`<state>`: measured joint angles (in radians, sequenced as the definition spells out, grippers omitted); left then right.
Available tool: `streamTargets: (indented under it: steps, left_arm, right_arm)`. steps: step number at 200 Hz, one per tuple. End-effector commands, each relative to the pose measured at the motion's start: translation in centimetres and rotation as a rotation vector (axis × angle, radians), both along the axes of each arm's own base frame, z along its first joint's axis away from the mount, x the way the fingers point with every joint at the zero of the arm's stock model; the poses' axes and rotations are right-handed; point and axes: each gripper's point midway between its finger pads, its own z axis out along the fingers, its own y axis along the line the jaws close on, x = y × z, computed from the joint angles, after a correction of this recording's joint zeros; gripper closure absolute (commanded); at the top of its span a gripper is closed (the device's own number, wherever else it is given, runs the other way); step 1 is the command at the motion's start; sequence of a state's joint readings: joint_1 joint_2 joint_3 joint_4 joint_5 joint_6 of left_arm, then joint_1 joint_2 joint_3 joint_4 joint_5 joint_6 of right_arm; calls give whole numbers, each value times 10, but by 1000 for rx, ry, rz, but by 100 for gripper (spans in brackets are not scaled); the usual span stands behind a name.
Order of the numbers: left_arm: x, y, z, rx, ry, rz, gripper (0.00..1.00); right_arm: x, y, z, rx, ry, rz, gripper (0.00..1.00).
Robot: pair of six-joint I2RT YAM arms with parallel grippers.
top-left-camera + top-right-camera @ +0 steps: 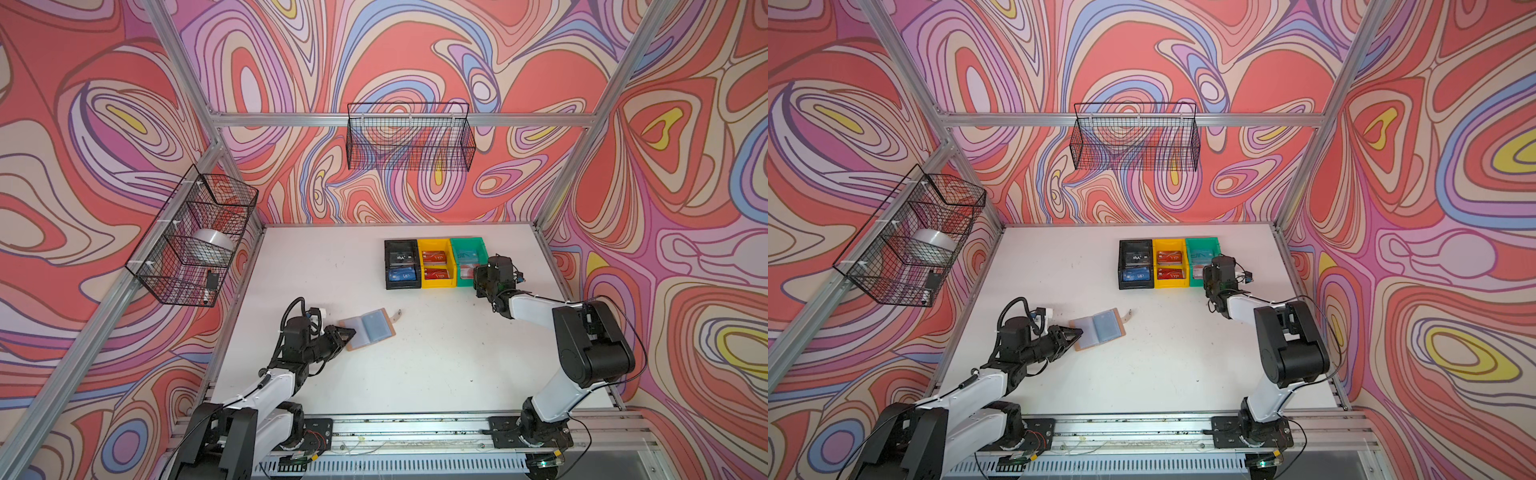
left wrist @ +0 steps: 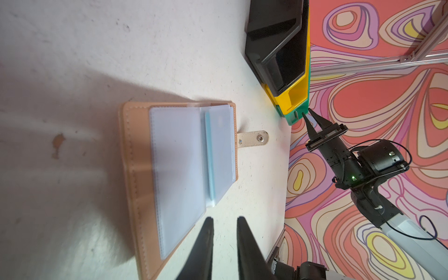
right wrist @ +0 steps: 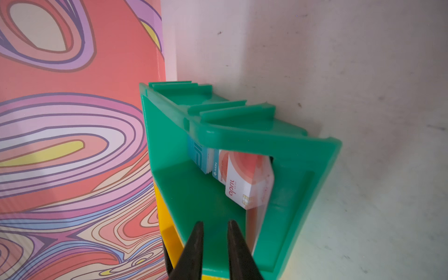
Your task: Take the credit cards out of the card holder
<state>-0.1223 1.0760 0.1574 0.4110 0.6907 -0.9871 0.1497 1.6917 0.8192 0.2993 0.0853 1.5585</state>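
Note:
The tan card holder point(image 1: 368, 330) point(image 1: 1098, 328) lies open on the white table, its strap tab point(image 2: 253, 138) pointing away from the cover. Its clear bluish sleeves point(image 2: 179, 164) face up, and I cannot tell whether any card is in them. My left gripper point(image 2: 224, 219) point(image 1: 351, 331) hovers at the holder's near corner, open, with bare table between the fingers. My right gripper point(image 3: 213, 223) point(image 2: 308, 114) is over the green bin point(image 3: 291, 150) point(image 1: 467, 249), open and holding nothing. A pale credit card with a big red circle point(image 3: 244, 179) rests inside that bin on other cards.
A black bin point(image 1: 401, 243) and a yellow bin point(image 1: 434, 243) holding cards stand left of the green one at the back of the table. Wire baskets hang on the back wall point(image 1: 409, 137) and the left wall point(image 1: 195, 237). Aluminium frame posts border the table.

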Motion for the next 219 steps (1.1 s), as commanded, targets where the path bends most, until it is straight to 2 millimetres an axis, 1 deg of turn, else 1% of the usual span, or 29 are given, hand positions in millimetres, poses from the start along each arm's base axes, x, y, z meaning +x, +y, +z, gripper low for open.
streamTargets:
  steps: [1,46,62,79,93,109,125,133,142,156,167,174,178,185,187,201,212,219]
  left_arm:
    - [7,2,10,4,-46,8,79]
    - [7,2,11,6,-49,10,79]
    - [6,3,12,7,-49,12,79]
    - [5,4,11,11,-47,16,79]
    - [4,3,11,9,-46,13,79]
    - [4,3,12,9,-44,14,79]
    - [3,4,12,10,-40,17,79]
    - [2,4,10,13,-34,19,79]
    - [2,5,10,19,-29,24,79]
    - [2,7,7,27,-21,29,79]
    - [2,6,7,27,-20,26,79]
    - [2,6,8,26,-21,27,79]
    - [2,6,8,24,-20,28,79]
    - [3,6,8,24,-19,29,79]
    - [2,6,8,23,-19,27,79]
    - [2,6,7,23,-15,27,79]
    - [2,6,7,21,-13,28,79]
    - [2,6,7,20,-11,28,79]
  right_arm:
    - [1,-2,1,10,-5,-6,77]
    - [1,2,10,25,-38,19,75]
    - [3,6,19,7,-72,54,76]
    - [4,9,36,-37,-124,102,78]
    - [4,10,55,-131,-180,156,81]
    - [2,4,74,-262,-191,194,83]
    - [-5,-1,88,-409,-131,253,84]
    - [-7,-3,95,-489,-93,299,82]
    - [-6,0,109,-576,-91,374,80]
    - [-9,5,115,-683,-35,509,78]
    - [-13,6,110,-723,42,591,78]
    - [-13,14,108,-737,58,683,79]
    - [-15,19,103,-746,70,737,79]
    - [-16,21,98,-747,96,779,79]
    - [-16,22,92,-742,118,795,79]
    - [-18,26,72,-707,182,851,80]
    - [-18,34,55,-660,216,914,92]
    - [-19,38,45,-629,236,941,97]
